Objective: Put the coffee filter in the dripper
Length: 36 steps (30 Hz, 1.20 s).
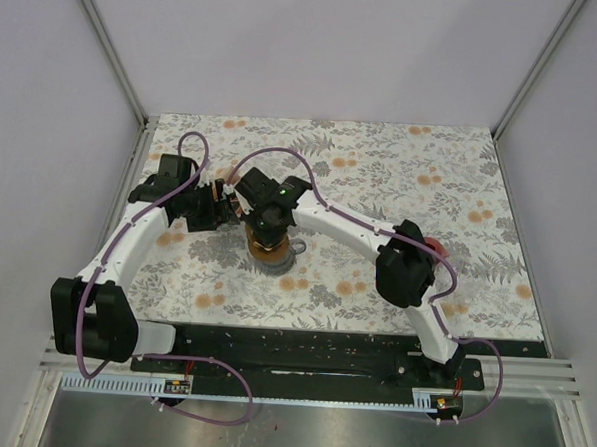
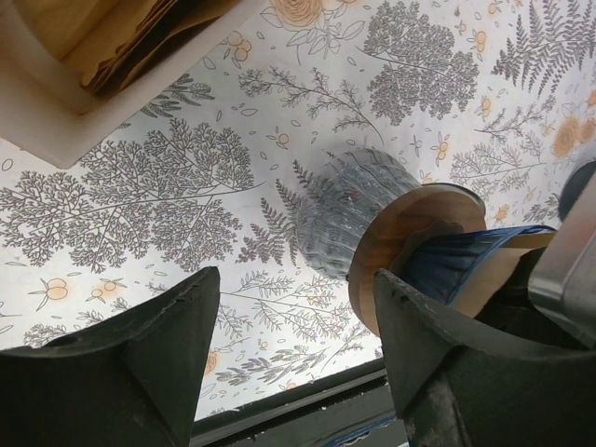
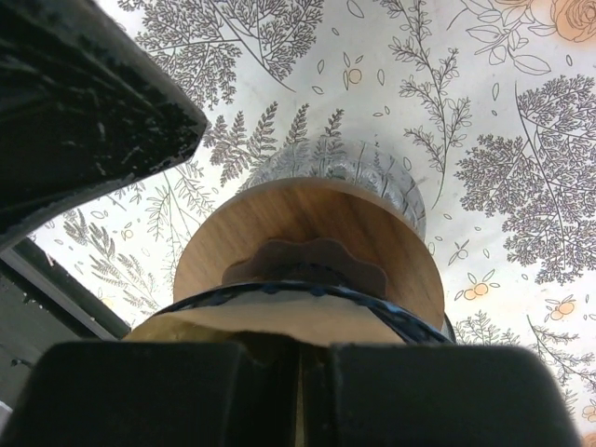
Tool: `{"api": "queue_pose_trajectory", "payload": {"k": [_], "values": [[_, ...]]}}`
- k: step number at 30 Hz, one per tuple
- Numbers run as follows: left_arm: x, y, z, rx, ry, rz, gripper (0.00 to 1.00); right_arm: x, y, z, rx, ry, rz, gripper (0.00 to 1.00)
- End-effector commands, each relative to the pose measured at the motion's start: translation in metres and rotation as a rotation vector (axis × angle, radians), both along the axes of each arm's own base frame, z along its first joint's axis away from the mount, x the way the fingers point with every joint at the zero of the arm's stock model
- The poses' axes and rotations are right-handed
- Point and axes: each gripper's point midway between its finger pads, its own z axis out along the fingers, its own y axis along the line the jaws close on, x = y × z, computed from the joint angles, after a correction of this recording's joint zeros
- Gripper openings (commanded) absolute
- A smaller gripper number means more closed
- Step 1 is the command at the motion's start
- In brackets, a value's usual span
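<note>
Wood-collared dripper (image 3: 307, 233): seen upright on the floral cloth (image 3: 521, 140), directly under the right gripper (image 3: 303, 358).
Coffee filter (image 3: 279, 321): tan paper is seen inside the dripper's blue rim; whether it is fully seated cannot be told.
Right gripper: fingers are pressed together, apparently pinching the filter's upper edge.
Left gripper (image 2: 293, 289): fingers are spread with nothing between them, beside the dripper and near the filter holder (image 2: 56, 102).
Done: insertion is judged nearly complete.
Left: release and settling of the paper.
</note>
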Motion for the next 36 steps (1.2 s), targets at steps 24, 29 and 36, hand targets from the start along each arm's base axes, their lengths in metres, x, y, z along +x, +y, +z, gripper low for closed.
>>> {"api": "queue_pose_trajectory", "payload": {"k": [24,29,36], "values": [[0.008,-0.035,0.045,-0.114,-0.148,-0.157,0.70,-0.009,-0.058,-0.068,-0.376,0.064,-0.119,0.00],[0.009,-0.035,0.048,-0.108,-0.159,-0.157,0.70,-0.003,-0.063,-0.075,-0.404,0.035,-0.126,0.00],[0.009,-0.031,0.047,-0.088,-0.165,-0.156,0.70,-0.006,-0.064,-0.102,-0.394,0.058,-0.144,0.00]]}}
